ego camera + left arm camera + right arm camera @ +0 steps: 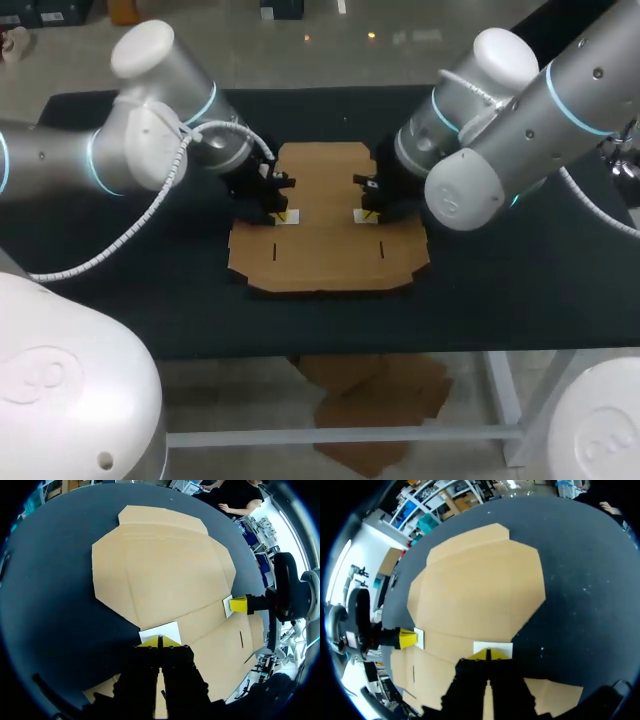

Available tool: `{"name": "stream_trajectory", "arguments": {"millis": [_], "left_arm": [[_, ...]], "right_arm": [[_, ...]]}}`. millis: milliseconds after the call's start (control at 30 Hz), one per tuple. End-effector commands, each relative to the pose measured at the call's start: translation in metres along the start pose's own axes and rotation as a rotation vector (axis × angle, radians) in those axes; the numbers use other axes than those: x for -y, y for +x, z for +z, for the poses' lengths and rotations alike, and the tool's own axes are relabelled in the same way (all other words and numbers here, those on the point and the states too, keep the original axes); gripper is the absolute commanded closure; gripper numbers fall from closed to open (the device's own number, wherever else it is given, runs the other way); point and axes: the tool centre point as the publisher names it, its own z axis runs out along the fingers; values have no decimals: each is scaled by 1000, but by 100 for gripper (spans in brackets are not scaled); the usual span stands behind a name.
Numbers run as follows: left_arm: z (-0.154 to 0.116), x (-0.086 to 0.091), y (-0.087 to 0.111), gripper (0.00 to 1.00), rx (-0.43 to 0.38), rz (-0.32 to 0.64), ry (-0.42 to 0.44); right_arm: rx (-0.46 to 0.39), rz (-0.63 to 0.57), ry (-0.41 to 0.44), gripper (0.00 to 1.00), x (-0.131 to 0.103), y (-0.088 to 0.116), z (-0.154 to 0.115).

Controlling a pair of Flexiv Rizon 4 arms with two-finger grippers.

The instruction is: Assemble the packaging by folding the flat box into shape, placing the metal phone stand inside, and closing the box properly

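The flat brown cardboard box [325, 225] lies unfolded in the middle of the black table. My left gripper [283, 214] is shut, and its yellow tips rest on a small white patch [290, 218] at the box's left fold. My right gripper [368, 213] is shut in the same way on a white patch [366, 217] at the right fold. The left wrist view shows its own closed tips [159, 641] at the white patch [161, 631], with the other gripper [239, 605] across the cardboard [165, 575]. In the right wrist view its own gripper [488, 654] meets the patch [492, 647], opposite the left gripper [407, 638]. No phone stand is in view.
Bare black table [520, 300] surrounds the cardboard on all sides. The box's front flaps [330, 275] lie a short way from the table's front edge.
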Motion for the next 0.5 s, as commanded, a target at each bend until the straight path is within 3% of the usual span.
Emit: {"name": "stream_trajectory", "arguments": {"millis": [33,267,500], "left_arm": [[8,4,-1,100,18,-5,-15],[-4,4,-1,100,8,-4,-6],[-38,11,-7,100,-78,5,-8]], "right_arm": [[58,4,4,100,1,0,8],[-48,-1,14,100,-3,-6,-8],[-192,14,4,100,-16,-25,-39]]}}
